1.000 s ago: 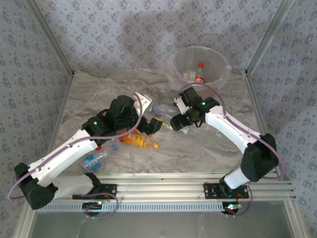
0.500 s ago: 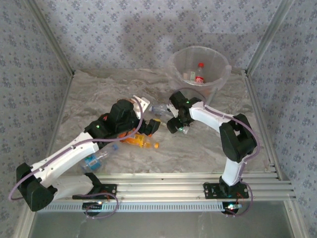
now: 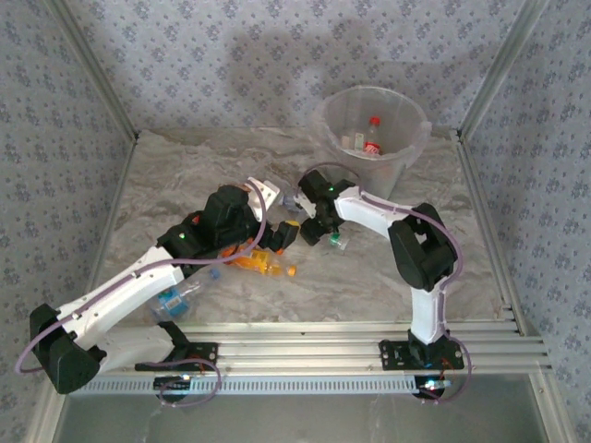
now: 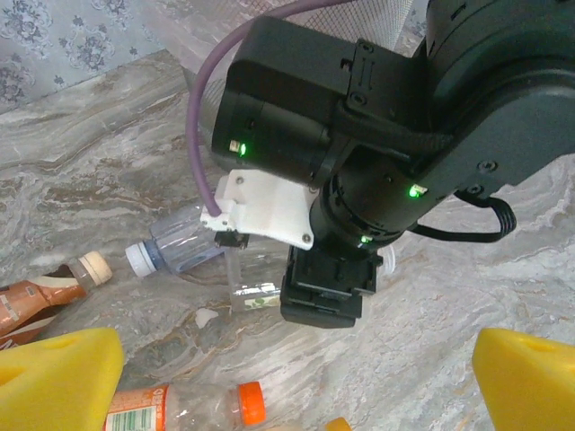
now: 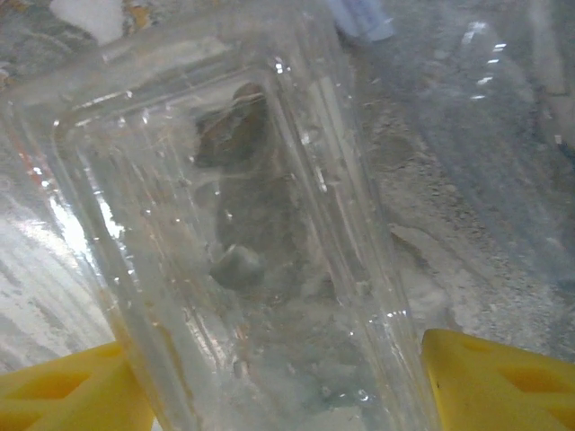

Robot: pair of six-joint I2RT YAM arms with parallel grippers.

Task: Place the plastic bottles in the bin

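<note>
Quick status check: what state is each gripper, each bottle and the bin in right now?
bin, upright, holding a red-capped bottle.
left gripper, open, empty.
right gripper, jaws astride the clear square bottle, grip unclear.
clear square bottle, between the right gripper's fingers, not in the bin.
blue-capped bottle, lying down, capped.
orange-capped bottle, lying down, capped.
brown bottle, lying down, cream cap on.

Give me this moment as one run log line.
left gripper open | right gripper astride clear bottle, grip unclear | bin holds red-capped bottle
</note>
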